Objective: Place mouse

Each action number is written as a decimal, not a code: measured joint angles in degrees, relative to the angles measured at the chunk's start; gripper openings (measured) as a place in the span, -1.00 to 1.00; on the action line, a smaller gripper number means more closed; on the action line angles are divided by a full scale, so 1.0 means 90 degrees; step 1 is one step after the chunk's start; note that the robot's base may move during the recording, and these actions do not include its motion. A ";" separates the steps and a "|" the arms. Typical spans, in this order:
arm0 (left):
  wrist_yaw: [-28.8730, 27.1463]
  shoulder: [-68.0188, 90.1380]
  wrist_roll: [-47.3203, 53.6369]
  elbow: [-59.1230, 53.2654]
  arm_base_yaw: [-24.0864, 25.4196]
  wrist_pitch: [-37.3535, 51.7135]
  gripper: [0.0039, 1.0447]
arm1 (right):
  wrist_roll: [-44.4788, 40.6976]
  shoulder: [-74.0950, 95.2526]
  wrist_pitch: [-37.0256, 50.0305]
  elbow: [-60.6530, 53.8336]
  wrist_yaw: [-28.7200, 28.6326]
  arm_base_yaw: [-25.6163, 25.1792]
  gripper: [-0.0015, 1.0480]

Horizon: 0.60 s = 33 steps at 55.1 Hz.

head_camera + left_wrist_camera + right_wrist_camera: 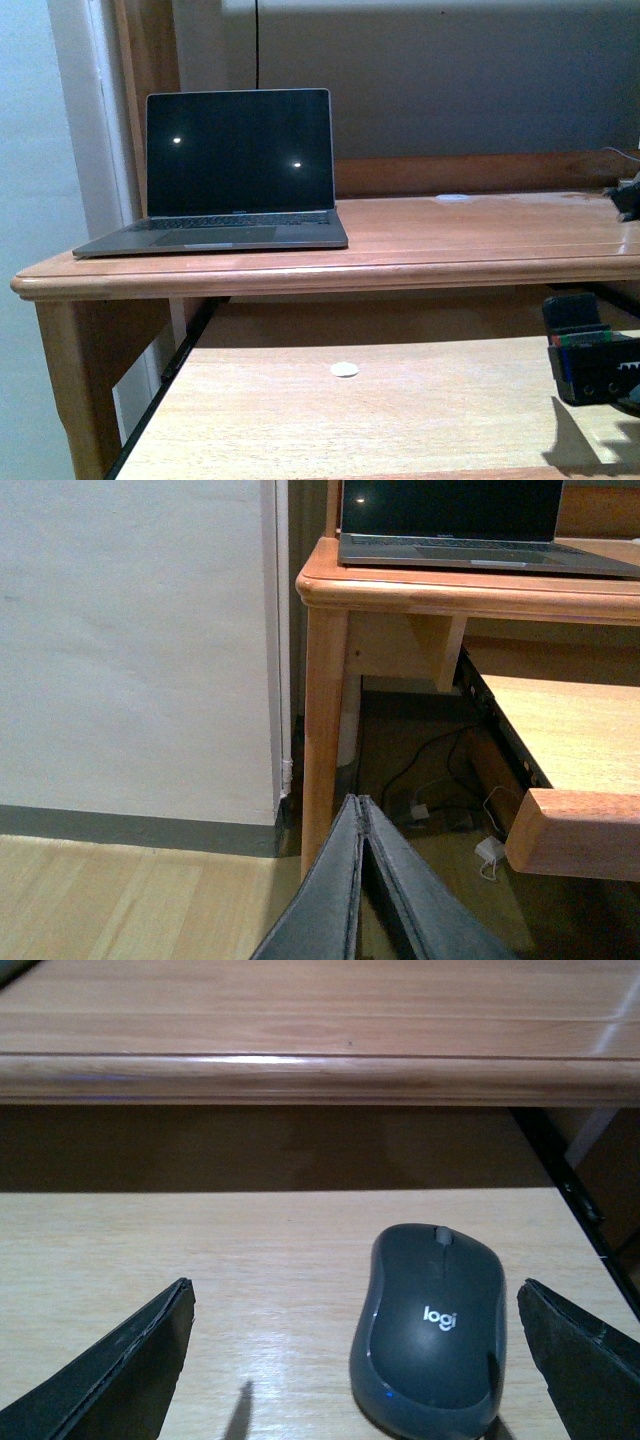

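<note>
The left gripper (358,808), made of dark grey matte material, hangs low and points slightly down, its two long flat fingers (325,905) pressed together until the tips touch. The right gripper (354,1288), black and blocky, is held low at the robot's right side, its two dark fingers (120,1370) spread wide apart

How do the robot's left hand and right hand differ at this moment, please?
The left hand is shut, fingers pressed together; the right hand is open, fingers spread wide. The left hand holds nothing and hangs beside the desk leg above the floor; the right hand sits over the pull-out shelf with the mouse lying between its fingers. Both have dark, tapering fingers.
</note>
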 joint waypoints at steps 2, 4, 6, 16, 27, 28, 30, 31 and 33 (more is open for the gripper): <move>-0.0002 0.0000 0.0000 0.0000 0.0000 0.0000 -0.43 | -0.0017 0.0092 -0.0124 0.0070 0.0075 0.0002 0.86; -0.0002 0.0000 0.0000 0.0000 0.0000 0.0000 -0.33 | -0.0027 0.0180 -0.0248 0.0134 0.0136 0.0007 0.86; 0.0000 0.0000 0.0000 0.0000 0.0000 0.0000 -0.23 | -0.0029 0.0267 -0.0357 0.0194 0.0170 0.0010 0.86; 0.0000 0.0000 0.0000 0.0000 0.0000 0.0000 0.39 | -0.0002 0.0673 -0.0792 0.0590 0.0330 0.0002 0.86; 0.0000 0.0000 0.0010 0.0000 0.0000 0.0000 0.85 | 0.0148 0.1200 -0.1239 0.1175 0.0534 -0.0087 0.86; -0.0002 0.0000 0.0010 0.0000 0.0000 0.0000 0.85 | 0.0185 0.1248 -0.1282 0.1217 0.0534 -0.0107 0.86; -0.0002 0.0000 0.0010 0.0000 0.0000 0.0000 0.86 | 0.0248 0.1338 -0.1379 0.1302 0.0537 -0.0158 0.86; 0.0000 0.0000 0.0010 0.0000 0.0000 0.0000 0.86 | 0.0323 0.1382 -0.1421 0.1333 0.0525 -0.0187 0.86; -0.0002 0.0000 0.0010 0.0000 0.0000 0.0000 0.86 | 0.0403 0.1421 -0.1481 0.1396 0.0500 -0.0221 0.86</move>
